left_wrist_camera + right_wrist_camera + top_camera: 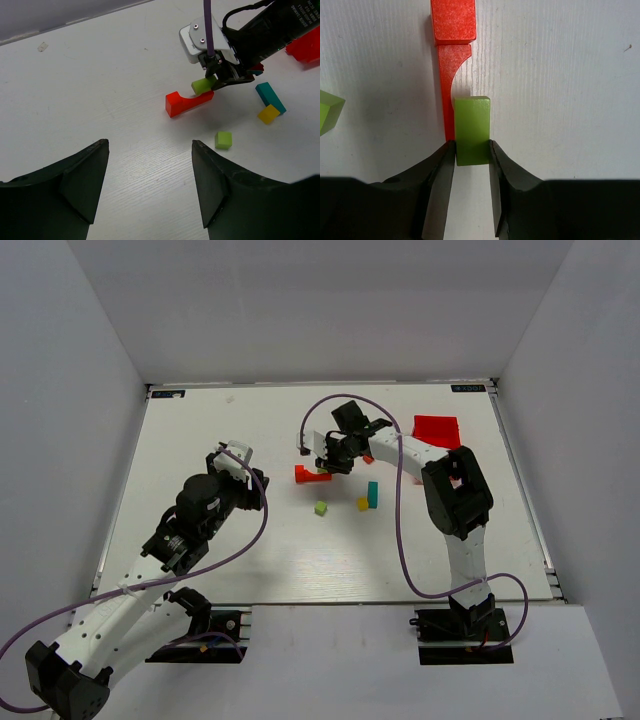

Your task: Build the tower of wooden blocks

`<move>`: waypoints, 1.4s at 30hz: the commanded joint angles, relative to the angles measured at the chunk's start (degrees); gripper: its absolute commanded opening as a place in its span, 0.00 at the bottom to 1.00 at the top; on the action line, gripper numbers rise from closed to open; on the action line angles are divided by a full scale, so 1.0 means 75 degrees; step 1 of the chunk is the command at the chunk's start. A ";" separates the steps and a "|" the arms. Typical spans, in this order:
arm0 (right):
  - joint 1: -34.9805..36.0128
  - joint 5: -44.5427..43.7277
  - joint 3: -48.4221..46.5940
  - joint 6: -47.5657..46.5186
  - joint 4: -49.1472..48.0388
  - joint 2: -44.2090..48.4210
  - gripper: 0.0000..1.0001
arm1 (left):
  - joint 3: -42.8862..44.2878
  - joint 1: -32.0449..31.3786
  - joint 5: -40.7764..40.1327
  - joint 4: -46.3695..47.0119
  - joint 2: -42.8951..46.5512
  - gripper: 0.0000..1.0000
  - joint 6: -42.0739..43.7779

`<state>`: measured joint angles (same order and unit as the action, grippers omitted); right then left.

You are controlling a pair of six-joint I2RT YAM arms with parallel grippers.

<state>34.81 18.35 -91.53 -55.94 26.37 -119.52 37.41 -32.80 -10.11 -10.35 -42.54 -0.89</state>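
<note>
In the overhead view, the left arm (190, 515) is closest, rising from the bottom left corner. Its left gripper (235, 452) hangs over the left half of the white table (250, 560), well apart from the blocks. Farther back, the right gripper (325, 458) sits low at the red arch (308, 475), which lies flat near the middle of the table. A loose lime-green cube (321, 508), a yellow cube (363, 504) and a teal bar (372, 493) are scattered just in front of it. The yellow cube is beside the bar's near end. A red bin (437, 429) stands towards the far right.

From the left wrist, the two dark fingers (75, 185) fill the foreground. They are spread wide with only bare table between them. Beyond them, the right gripper pinches a lime-green block (201, 85) at the arch's curved cut-out. The loose cube lies nearer, on its own.

From the right wrist, both fingertips (440, 170) press against the sides of the lime-green block and grasp it. The block's far end rests against the hollow of the arch, whose square foot lies straight ahead. The loose cube shows at the left edge of this view.
</note>
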 commanded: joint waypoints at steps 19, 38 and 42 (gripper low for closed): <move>0.0047 0.0202 0.0110 -0.0064 -0.0130 -0.0083 0.42 | 0.0028 0.0025 -0.0070 -0.0050 0.0036 0.77 0.0036; 0.0058 0.0178 0.0180 0.0170 -0.0328 0.0127 0.45 | 0.0028 0.0025 -0.0070 -0.0050 0.0036 0.77 0.0036; -0.0035 0.0109 0.0157 0.0637 -0.0539 0.0478 0.45 | 0.0028 0.0025 -0.0070 -0.0050 0.0036 0.77 0.0036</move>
<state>34.89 18.55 -90.96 -54.33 24.95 -119.50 37.41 -32.80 -10.11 -10.35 -42.57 -0.89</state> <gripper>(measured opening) 0.451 0.770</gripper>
